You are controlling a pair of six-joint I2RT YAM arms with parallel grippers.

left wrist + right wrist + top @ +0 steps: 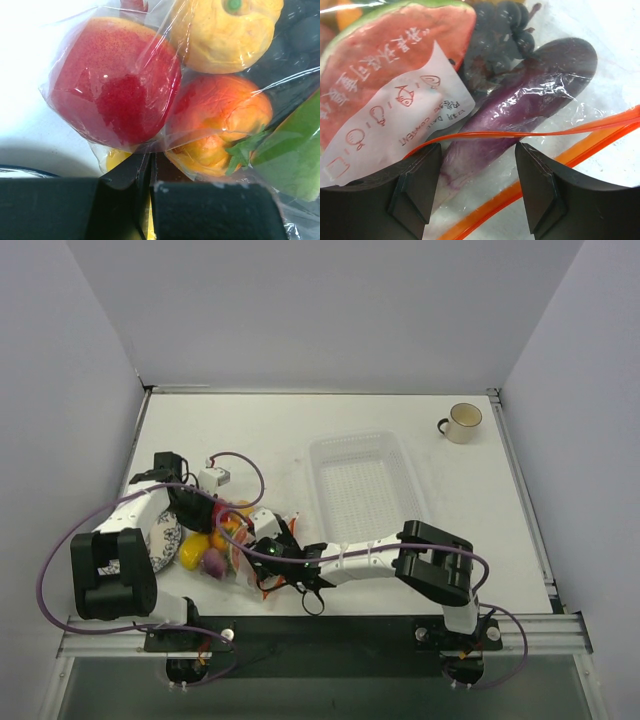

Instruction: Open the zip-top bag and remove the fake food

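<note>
The zip-top bag (236, 552) lies at the near left of the table, full of fake food (212, 548). My left gripper (150, 167) is shut on a fold of the bag's clear film, just under a red fruit (115, 95), an orange fruit (220, 117) and a yellow lemon (225, 32). My right gripper (477, 172) stands open at the bag's mouth. The two orange zip strips (545, 132) run apart there. The end of the purple eggplant (525, 102) lies between the fingers (417, 187). Grapes (500, 25) and a watermelon slice (380, 50) sit behind.
A white mesh basket (360, 485) stands in the middle of the table, right of the bag. A cream mug (461, 422) is at the far right. A patterned plate (165, 540) lies beside the left arm, touching the bag's left side.
</note>
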